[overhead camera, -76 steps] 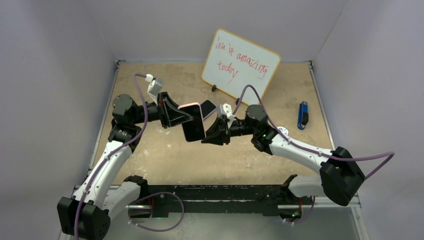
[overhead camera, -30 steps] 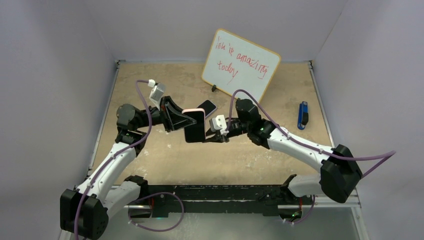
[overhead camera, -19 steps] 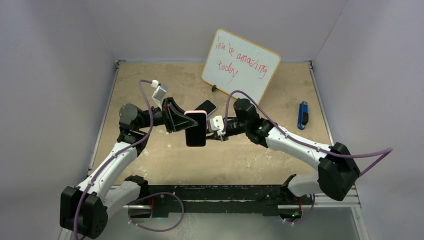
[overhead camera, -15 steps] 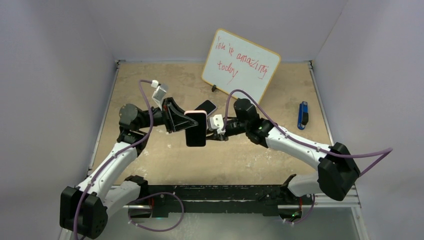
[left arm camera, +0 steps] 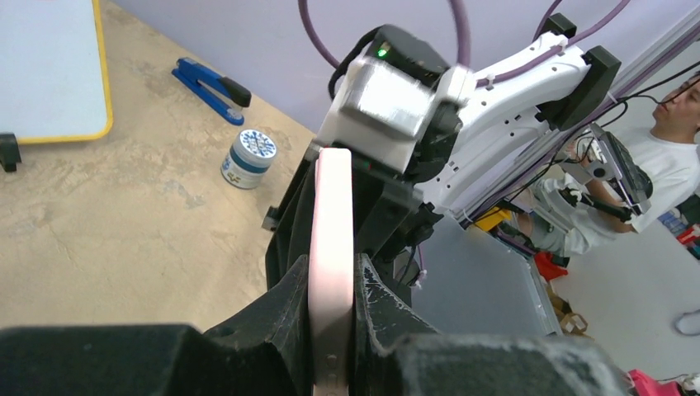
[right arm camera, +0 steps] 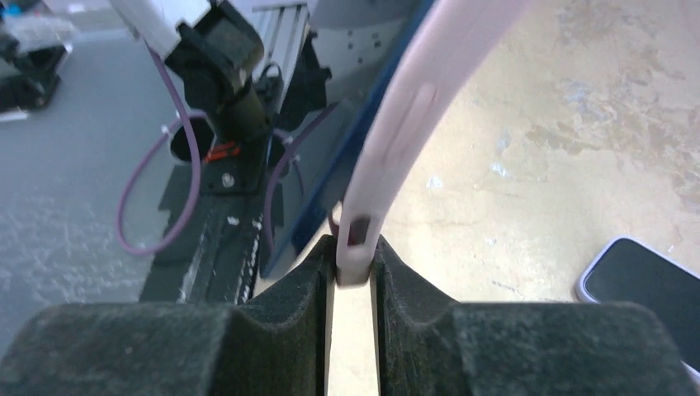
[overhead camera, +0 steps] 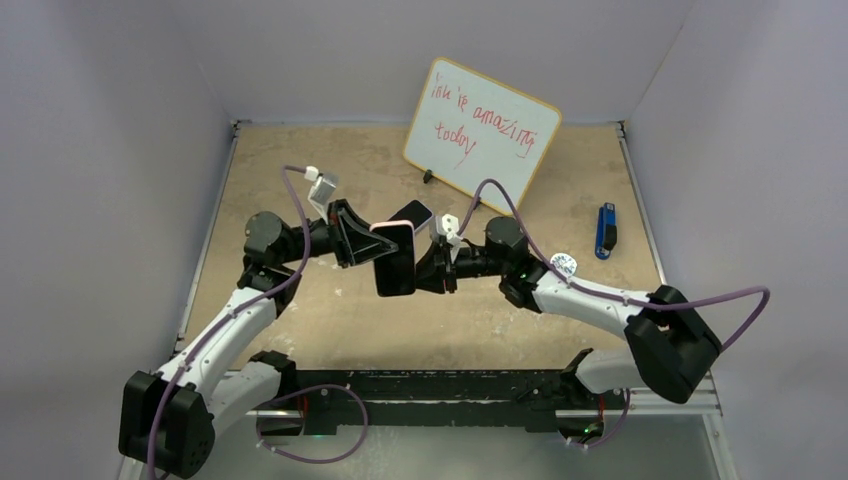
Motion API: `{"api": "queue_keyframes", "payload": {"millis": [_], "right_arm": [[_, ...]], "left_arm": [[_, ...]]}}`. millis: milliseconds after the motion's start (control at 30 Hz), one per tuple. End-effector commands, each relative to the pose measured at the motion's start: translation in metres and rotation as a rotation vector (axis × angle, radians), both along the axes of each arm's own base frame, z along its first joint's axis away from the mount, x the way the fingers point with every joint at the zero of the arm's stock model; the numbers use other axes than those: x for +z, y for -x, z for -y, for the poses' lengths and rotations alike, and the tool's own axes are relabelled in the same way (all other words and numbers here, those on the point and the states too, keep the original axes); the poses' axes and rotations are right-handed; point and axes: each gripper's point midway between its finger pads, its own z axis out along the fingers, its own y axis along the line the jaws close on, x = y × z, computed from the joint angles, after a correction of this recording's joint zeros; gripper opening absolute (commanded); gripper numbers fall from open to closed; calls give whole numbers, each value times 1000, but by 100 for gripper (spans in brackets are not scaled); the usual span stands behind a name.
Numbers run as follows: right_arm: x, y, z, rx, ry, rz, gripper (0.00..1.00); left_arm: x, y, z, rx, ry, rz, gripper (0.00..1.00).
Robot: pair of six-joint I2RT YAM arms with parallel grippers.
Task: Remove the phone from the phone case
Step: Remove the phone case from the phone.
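1. Lifted above the middle of the table point(overhead camera: 300, 320): pink case point(overhead camera: 392, 225) with the phone point(overhead camera: 396, 262), dark screen toward the top camera.
2. Left gripper point(left arm camera: 333, 326) clamped on the case from the left, one finger on each face.
3. Right gripper point(right arm camera: 353, 262) slightly open around the case's pink rim from the right.
4. Cannot tell whether the phone sits fully seated.
5. Second phone point(overhead camera: 415, 212) flat just beyond the grippers; whiteboard point(overhead camera: 481, 130) far; stapler point(overhead camera: 605, 230) and jar point(overhead camera: 563, 264) right.
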Motion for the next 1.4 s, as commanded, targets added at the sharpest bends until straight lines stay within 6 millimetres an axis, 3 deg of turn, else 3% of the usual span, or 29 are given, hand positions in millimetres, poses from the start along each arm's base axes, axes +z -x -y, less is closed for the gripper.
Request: {"api": "queue_keyframes", "payload": {"millis": [0, 200, 333, 633, 767, 900, 1067, 1233, 1367], "right_arm": [[93, -17, -2, -111, -304, 45, 24], [112, -14, -2, -105, -385, -14, 26], [110, -11, -6, -70, -406, -78, 24], [50, -15, -6, -133, -334, -295, 1], [22, -15, 1, -188, -301, -372, 0], [-1, -22, 7, -273, -273, -422, 0], [-36, -33, 16, -388, -213, -493, 0], [-68, -37, 22, -455, -163, -574, 0], [-89, -42, 25, -512, -134, -645, 0]], "left_arm": [[-17, 16, 5, -69, 0, -101, 0], [-26, 15, 5, -56, 16, -132, 0], [-36, 8, 6, -30, 23, -182, 0], [-65, -27, 9, 87, 3, -277, 0], [-91, -47, 9, 165, -51, -326, 0], [-125, -68, 7, 255, -112, -404, 13], [-158, -86, 2, 347, -163, -480, 38], [-185, -99, -5, 434, -225, -533, 56], [-195, -108, -11, 494, -260, -556, 66]]}}
